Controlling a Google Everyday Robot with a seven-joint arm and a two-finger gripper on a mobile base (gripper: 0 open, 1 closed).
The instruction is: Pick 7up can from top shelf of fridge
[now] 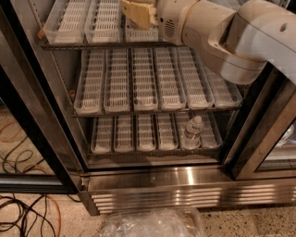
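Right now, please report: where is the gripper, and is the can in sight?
Gripper at top shelf, inside fridge. Can not in view. Arm hides right part of that shelf.

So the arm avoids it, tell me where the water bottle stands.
In the camera view the water bottle stands on the lowest shelf, right of centre; the gripper is at the top shelf, upper centre.

there is just one camera. it sits high up in front of the fridge [152,179] and looks down into it from quite near. the fridge fills most of the view, from its top shelf [74,28] at the upper edge down to the floor [259,224] before it. the gripper [138,13] is at the top shelf of the fridge.
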